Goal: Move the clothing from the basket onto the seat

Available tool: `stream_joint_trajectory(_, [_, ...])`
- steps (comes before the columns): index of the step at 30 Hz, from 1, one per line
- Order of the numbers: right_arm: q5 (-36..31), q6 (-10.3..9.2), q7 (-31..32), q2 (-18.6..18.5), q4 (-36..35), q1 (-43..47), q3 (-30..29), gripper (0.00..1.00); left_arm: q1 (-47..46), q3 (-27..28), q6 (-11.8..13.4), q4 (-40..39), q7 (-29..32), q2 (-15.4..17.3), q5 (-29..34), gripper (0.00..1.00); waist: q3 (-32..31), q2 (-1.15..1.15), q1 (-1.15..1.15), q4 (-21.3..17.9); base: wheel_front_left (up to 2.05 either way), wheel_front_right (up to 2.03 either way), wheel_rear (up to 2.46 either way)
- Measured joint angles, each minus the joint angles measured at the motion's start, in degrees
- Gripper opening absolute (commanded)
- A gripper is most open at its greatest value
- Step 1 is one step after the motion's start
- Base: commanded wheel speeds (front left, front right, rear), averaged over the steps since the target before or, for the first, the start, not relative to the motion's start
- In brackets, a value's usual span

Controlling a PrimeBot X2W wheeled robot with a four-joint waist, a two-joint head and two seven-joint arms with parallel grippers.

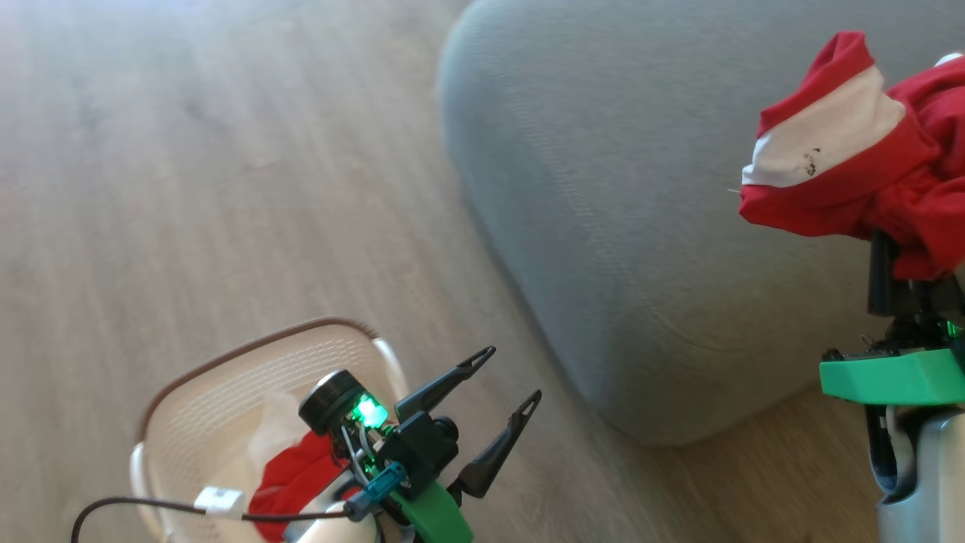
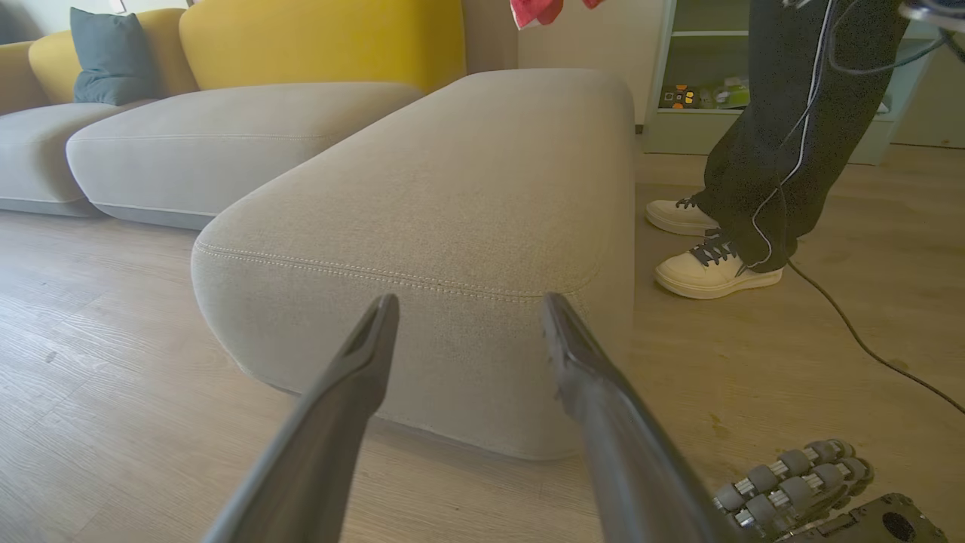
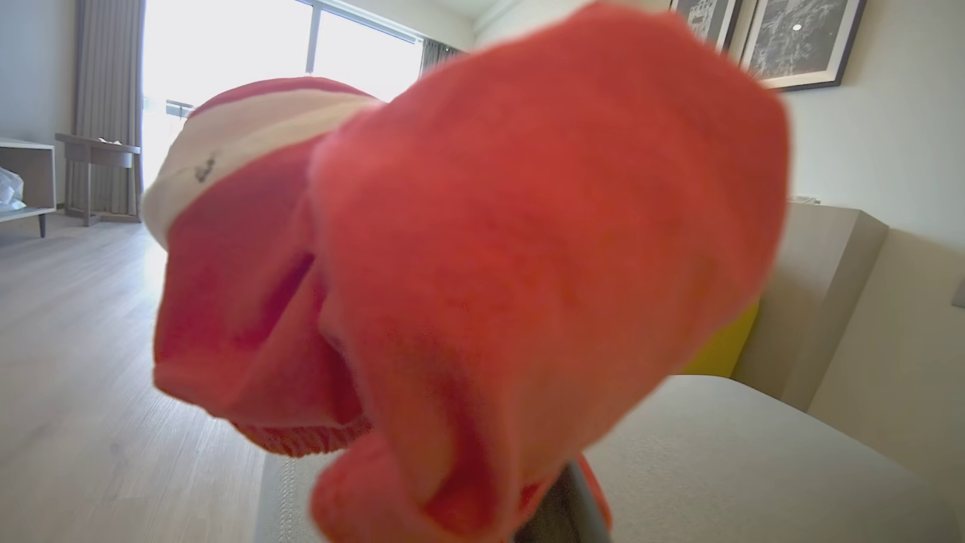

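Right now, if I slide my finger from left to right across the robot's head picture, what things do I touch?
basket → left gripper, open → grey seat → red-and-white garment, held up at the far right.
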Motion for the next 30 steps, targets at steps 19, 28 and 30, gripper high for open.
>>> stream_joint_trajectory(19, [0.93, 0.00, 0.00, 1.91, -3.72, 3.86, -7.28, 0.00, -3.46, -6.73, 0.00, -0.01, 0.00, 0.83, -1.23, 1.00, 2.05, 0.00, 0.00, -7.69, 0.00, 0.00, 0.00])
stream_joint_trajectory(28, [1.53, 0.00, 0.00, 1.92, -3.34, 3.77, -7.51, 0.00, -3.43, -6.91, 0.00, 0.04, 0.00, 1.67, -1.67, 1.00, 2.18, 0.00, 0.00, -7.62, 0.00, 0.00, 0.00])
stream_joint_trajectory(30, [1.54, 0.00, 0.00, 1.94, -2.05, 3.63, -8.12, 0.00, -3.43, -6.73, 0.00, 0.00, 0.00, 1.94, -1.66, 1.00, 2.65, 0.00, 0.00, -7.65, 0.00, 0.00, 0.00])
